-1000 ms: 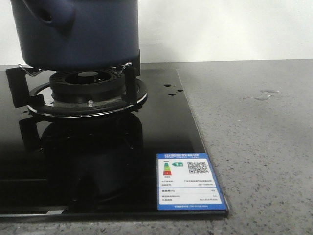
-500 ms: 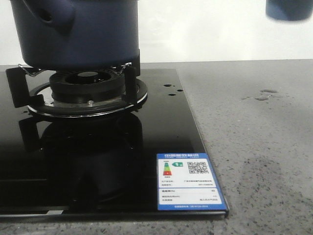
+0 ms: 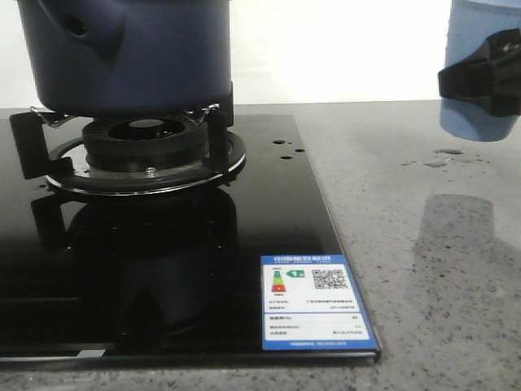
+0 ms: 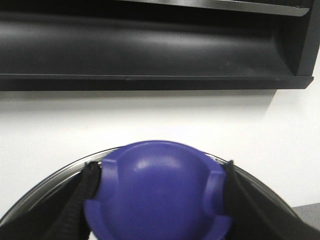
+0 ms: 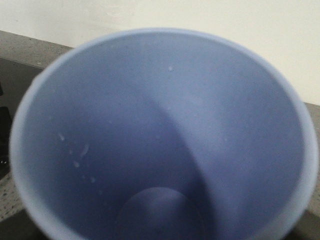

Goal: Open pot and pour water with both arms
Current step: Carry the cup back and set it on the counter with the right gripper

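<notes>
The dark navy pot (image 3: 130,57) stands on the burner (image 3: 146,134) at the far left in the front view; its stubby side handle (image 3: 94,28) faces me and its top is cut off. My left gripper (image 4: 159,175) is shut on the lid's purple-blue knob (image 4: 157,200), with the lid's metal rim (image 4: 60,175) behind it. It holds the lid up before a white wall. My right gripper (image 3: 487,72) is shut on the light blue cup (image 3: 476,122), held above the counter at the right. The right wrist view looks into the cup (image 5: 160,125); droplets cling to its inner wall.
The black glass stove top (image 3: 163,252) carries an energy label (image 3: 313,301) near its front right corner. The grey speckled counter (image 3: 423,261) lies to the right, with small water drops (image 3: 440,156) under the cup. A black range hood (image 4: 150,45) hangs above the lid.
The cup in my right gripper has come down into the front view at the top right; one second ago it was out of view. The pot has not moved.
</notes>
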{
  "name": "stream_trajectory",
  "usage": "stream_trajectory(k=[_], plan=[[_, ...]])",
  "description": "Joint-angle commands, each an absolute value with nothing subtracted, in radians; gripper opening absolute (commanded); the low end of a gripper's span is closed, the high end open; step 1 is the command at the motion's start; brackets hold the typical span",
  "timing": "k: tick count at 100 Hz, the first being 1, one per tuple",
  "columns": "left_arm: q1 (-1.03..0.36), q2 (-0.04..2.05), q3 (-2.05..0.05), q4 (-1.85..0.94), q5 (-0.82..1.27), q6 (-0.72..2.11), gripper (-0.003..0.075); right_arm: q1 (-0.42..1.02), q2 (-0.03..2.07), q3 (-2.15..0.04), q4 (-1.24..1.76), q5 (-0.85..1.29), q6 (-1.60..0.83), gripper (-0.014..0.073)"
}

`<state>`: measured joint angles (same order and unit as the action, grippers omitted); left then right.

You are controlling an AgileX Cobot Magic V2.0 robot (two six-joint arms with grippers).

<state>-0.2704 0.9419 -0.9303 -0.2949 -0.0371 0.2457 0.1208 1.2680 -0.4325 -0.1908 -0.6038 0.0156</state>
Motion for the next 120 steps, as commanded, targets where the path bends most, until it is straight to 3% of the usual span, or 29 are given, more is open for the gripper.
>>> stream_trajectory(k=[1, 60, 84, 120], plan=[[-0.268, 0.922, -0.967, -0.292, -0.145, 0.241, 0.0372, 0.115, 1.292, -0.455, -0.178, -0.742, 0.008, 0.0303], [-0.268, 0.922, -0.967, -0.292, -0.145, 0.241, 0.0372, 0.115, 1.384, -0.455, -0.170, -0.755, 0.008, 0.0314], [-0.268, 0.922, -0.967, -0.292, -0.145, 0.241, 0.0372, 0.115, 1.382, -0.455, -0.168, -0.742, 0.008, 0.0587], [-0.268, 0.922, -0.967, -0.292, -0.145, 0.241, 0.0372, 0.115, 1.197, -0.407, -0.167, -0.622, 0.008, 0.0587]])
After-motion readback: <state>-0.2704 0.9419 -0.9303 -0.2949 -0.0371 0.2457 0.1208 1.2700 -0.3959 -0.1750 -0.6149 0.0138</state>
